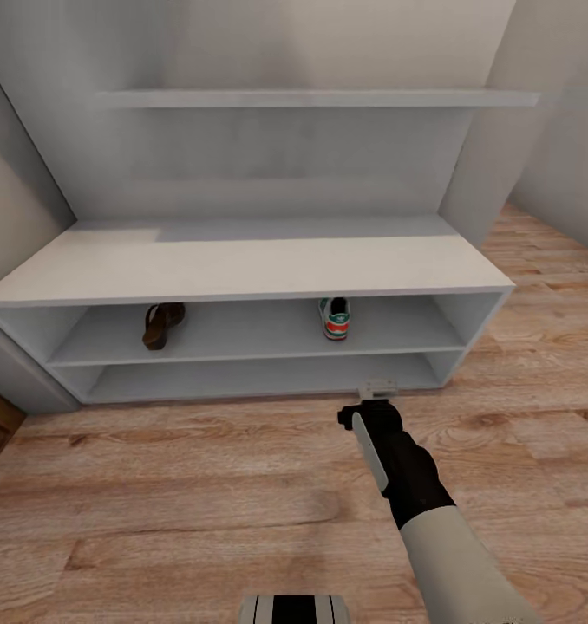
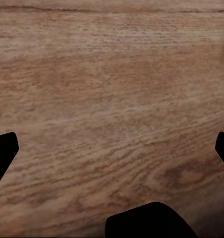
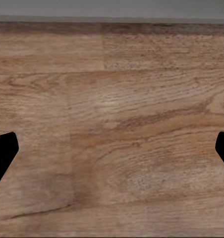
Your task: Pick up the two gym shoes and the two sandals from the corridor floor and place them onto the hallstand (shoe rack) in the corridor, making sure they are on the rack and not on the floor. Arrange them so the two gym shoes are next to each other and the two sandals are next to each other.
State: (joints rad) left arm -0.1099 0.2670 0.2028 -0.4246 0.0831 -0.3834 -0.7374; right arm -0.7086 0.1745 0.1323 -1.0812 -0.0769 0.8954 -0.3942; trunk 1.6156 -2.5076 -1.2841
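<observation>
Right hand (image 1: 376,390) spread empty; one sandal (image 1: 162,324), one gym shoe (image 1: 334,317) shelved.

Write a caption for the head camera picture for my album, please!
Pale-grey two-shelf shoe rack holding one brown sandal and one white-green sneaker; right arm's gripper over wood floor.

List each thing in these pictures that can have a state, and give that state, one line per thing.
sandal: on the hallstand's upper shelf, left part.
gym shoe: on the same shelf, right part, heel outward.
hallstand: top bare, bottom shelf bare.
right gripper: open, empty, above the floor.
left gripper: open, empty.
</observation>
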